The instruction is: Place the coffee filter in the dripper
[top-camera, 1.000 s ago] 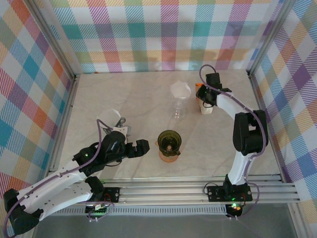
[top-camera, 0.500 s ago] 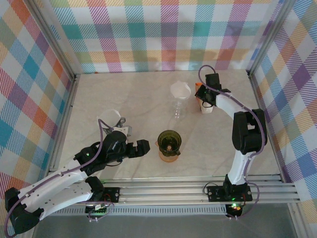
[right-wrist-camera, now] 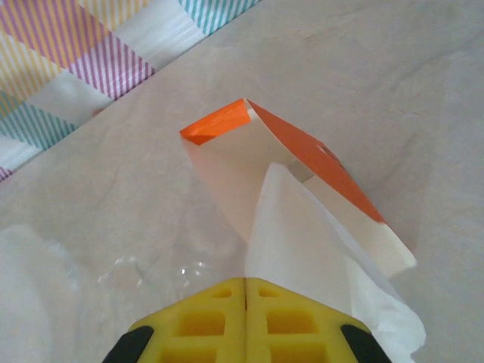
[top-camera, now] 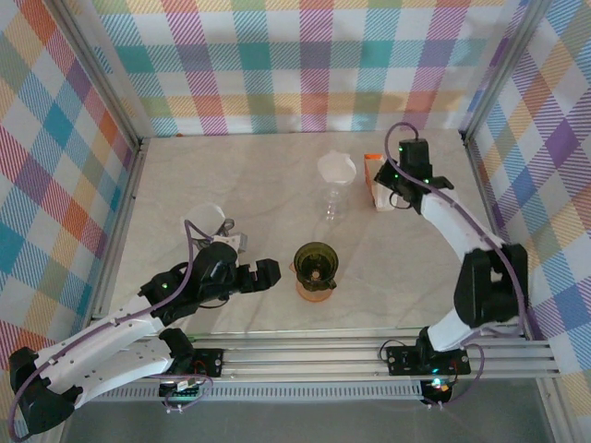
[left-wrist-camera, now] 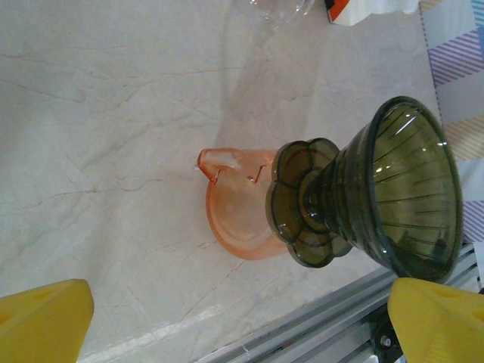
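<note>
Marble tabletop: right gripper jaws clamped on the coffee filter at the far-right box; dripper lies near-left, closer to the empty, wide-spread left gripper.

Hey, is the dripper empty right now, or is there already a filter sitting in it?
Empty. The dripper shows its bare ribbed inside in the left wrist view, with no paper in it.

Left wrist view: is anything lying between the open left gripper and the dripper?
No: bare marble table runs from the left gripper to the dripper on its orange glass cup, as the left wrist view shows.
</note>
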